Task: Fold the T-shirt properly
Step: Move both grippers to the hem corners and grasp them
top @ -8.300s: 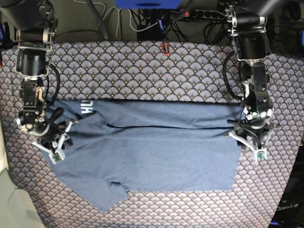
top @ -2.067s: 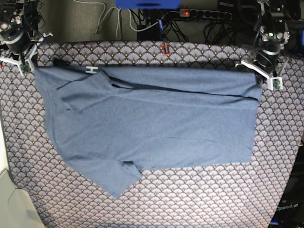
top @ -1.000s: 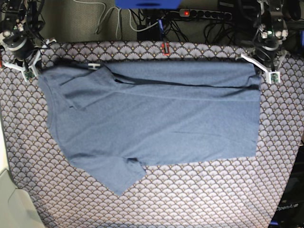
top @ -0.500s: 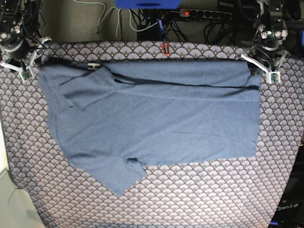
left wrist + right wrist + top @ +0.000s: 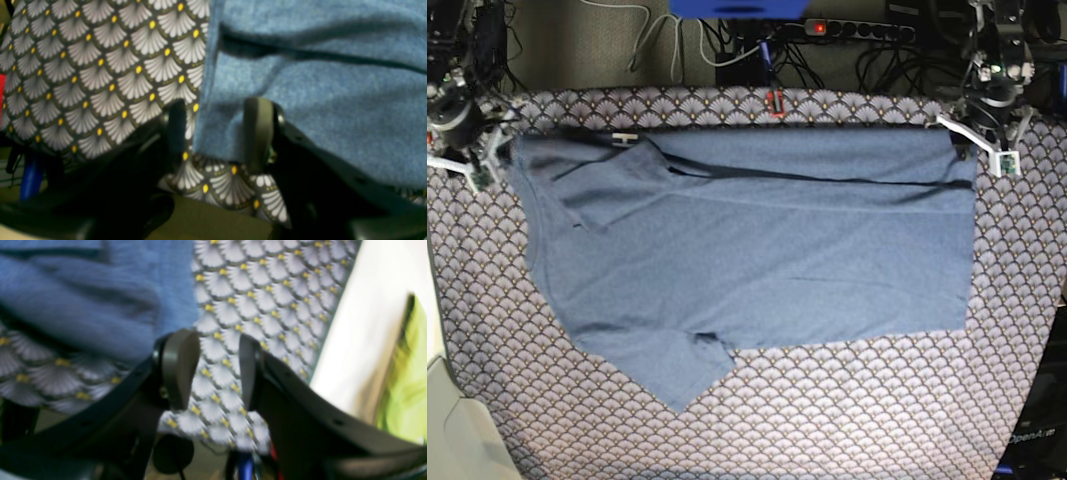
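The slate-blue T-shirt lies flat on the tablecloth, its far edge folded over along a dark line. A sleeve points toward the front left, and a bit of white lettering shows at the far left. My left gripper is at the shirt's far right corner. In the left wrist view it is open, and the shirt's corner lies between the spread fingers. My right gripper is just left of the shirt's far left corner. In the right wrist view it is open with only tablecloth between the fingers, and the shirt is beside it.
The fan-scale tablecloth covers the table. A red item sits at the far edge. Cables and a power strip lie behind the table. A white surface borders the front left, and it also shows in the right wrist view.
The shirt was carried to the far side, laid flat and released. In the last half second my right gripper has moved a little toward the front, beside the shirt. The left gripper has barely moved.
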Controlling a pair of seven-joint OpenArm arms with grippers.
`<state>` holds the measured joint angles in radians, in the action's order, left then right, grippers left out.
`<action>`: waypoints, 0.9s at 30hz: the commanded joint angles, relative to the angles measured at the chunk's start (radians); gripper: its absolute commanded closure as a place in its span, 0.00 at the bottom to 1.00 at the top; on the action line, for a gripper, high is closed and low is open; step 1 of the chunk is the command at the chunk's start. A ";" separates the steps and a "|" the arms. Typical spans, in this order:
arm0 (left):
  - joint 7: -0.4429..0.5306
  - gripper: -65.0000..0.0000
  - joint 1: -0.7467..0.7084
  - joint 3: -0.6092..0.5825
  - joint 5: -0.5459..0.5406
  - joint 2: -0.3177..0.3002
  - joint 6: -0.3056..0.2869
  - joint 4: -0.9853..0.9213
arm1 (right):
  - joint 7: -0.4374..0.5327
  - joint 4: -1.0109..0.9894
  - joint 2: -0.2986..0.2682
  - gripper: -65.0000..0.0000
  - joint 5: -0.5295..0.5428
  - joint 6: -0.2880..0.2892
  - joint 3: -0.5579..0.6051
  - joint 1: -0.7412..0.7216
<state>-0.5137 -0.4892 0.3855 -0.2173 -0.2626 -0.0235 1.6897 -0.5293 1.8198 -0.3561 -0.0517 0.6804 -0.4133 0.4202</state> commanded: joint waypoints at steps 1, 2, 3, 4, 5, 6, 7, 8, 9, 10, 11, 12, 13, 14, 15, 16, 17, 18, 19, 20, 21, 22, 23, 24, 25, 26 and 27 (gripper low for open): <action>0.025 0.57 0.011 0.030 -0.003 -0.002 0.013 0.019 | 0.025 0.019 -0.027 0.61 0.008 -0.001 0.018 -0.025; 0.023 0.57 0.031 0.048 -0.018 0.009 0.012 0.022 | 0.021 0.013 -0.033 0.61 0.006 -0.001 0.047 -0.048; 0.017 0.57 0.048 0.073 -0.034 0.015 0.012 0.025 | 0.016 0.007 -0.041 0.61 0.006 -0.001 0.075 -0.073; 0.016 0.57 0.062 0.097 -0.047 0.016 0.012 0.026 | 0.016 -0.009 -0.047 0.61 0.005 -0.001 0.098 -0.099; 0.016 0.57 0.077 0.119 -0.063 0.018 0.012 0.026 | 0.016 -0.027 -0.056 0.61 0.005 -0.001 0.121 -0.133; 0.016 0.57 0.097 0.131 -0.075 0.018 0.012 0.026 | 0.016 -0.042 -0.062 0.61 0.005 -0.001 0.136 -0.166; 0.016 0.57 0.122 0.146 -0.087 0.018 0.012 0.026 | 0.016 -0.062 -0.064 0.61 0.005 -0.001 0.153 -0.209; 0.016 0.57 0.143 0.154 -0.090 0.018 0.012 0.026 | 0.016 -0.085 -0.065 0.61 0.005 -0.001 0.159 -0.246; 0.016 0.57 0.168 0.157 -0.090 0.019 0.017 0.026 | 0.016 -0.124 -0.065 0.61 0.005 -0.001 0.167 -0.291; 0.016 0.57 0.198 0.154 -0.089 0.019 0.017 0.026 | 0.016 -0.167 -0.065 0.61 0.005 -0.001 0.167 -0.343; 0.016 0.57 0.231 0.154 -0.089 0.019 0.018 0.023 | 0.016 -0.208 -0.065 0.61 0.005 -0.001 0.176 -0.396; 0.016 0.57 0.269 0.152 -0.089 0.019 0.018 0.014 | 0.016 -0.266 -0.065 0.61 0.005 -0.001 0.195 -0.450; 0.014 0.57 0.306 0.151 -0.087 0.019 0.015 0.005 | 0.016 -0.322 -0.071 0.61 0.005 -0.001 0.212 -0.502; 0.014 0.57 0.344 0.146 -0.087 0.019 0.015 -0.017 | 0.016 -0.384 -0.087 0.61 0.005 -0.001 0.232 -0.554; 0.014 0.57 0.386 0.131 -0.087 0.019 0.018 -0.044 | 0.022 -0.461 -0.096 0.61 0.005 -0.001 0.256 -0.604; 0.014 0.57 0.424 0.119 -0.087 0.016 0.018 -0.075 | 0.028 -0.524 -0.100 0.61 0.005 -0.001 0.281 -0.648; 0.014 0.57 0.465 0.102 -0.087 0.015 0.020 -0.112 | 0.038 -0.595 -0.100 0.61 0.005 -0.001 0.305 -0.706; 0.014 0.57 0.510 0.089 -0.087 0.015 0.020 -0.153 | 0.053 -0.670 -0.100 0.61 0.005 -0.001 0.325 -0.757; 0.014 0.57 0.548 0.082 -0.087 0.013 0.020 -0.190 | 0.068 -0.733 -0.100 0.61 0.005 -0.001 0.340 -0.797; 0.014 0.57 0.588 0.069 -0.087 0.013 0.020 -0.234 | 0.090 -0.799 -0.100 0.61 0.005 -0.001 0.359 -0.843; 0.014 0.57 0.627 0.054 -0.087 0.013 0.021 -0.279 | 0.116 -0.862 -0.100 0.61 0.005 -0.003 0.379 -0.883; 0.016 0.57 0.666 0.036 -0.087 0.013 0.021 -0.320 | 0.145 -0.921 -0.100 0.61 0.005 -0.004 0.397 -0.921; 0.017 0.57 0.703 0.017 -0.087 0.013 0.021 -0.359 | 0.174 -0.978 -0.099 0.61 0.005 -0.006 0.414 -0.960; 0.020 0.57 0.736 0.002 -0.087 0.013 0.021 -0.400 | 0.200 -1.032 -0.097 0.61 0.005 -0.008 0.428 -0.993; 0.023 0.57 0.760 -0.013 -0.087 0.013 0.021 -0.435 | 0.217 -1.076 -0.096 0.61 0.005 -0.008 0.437 -1.019; 0.025 0.57 0.788 -0.029 -0.087 0.013 0.021 -0.466 | 0.235 -1.121 -0.094 0.61 0.005 -0.008 0.445 -1.044; 0.025 0.57 0.811 -0.041 -0.087 0.013 0.021 -0.492 | 0.249 -1.152 -0.093 0.61 0.005 -0.009 0.446 -1.062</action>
<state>-0.5076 0.3016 0.3416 -0.3019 -0.2352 -0.0017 1.1801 -0.2974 0.6498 -0.4316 -0.0536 0.6758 0.0368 -0.6132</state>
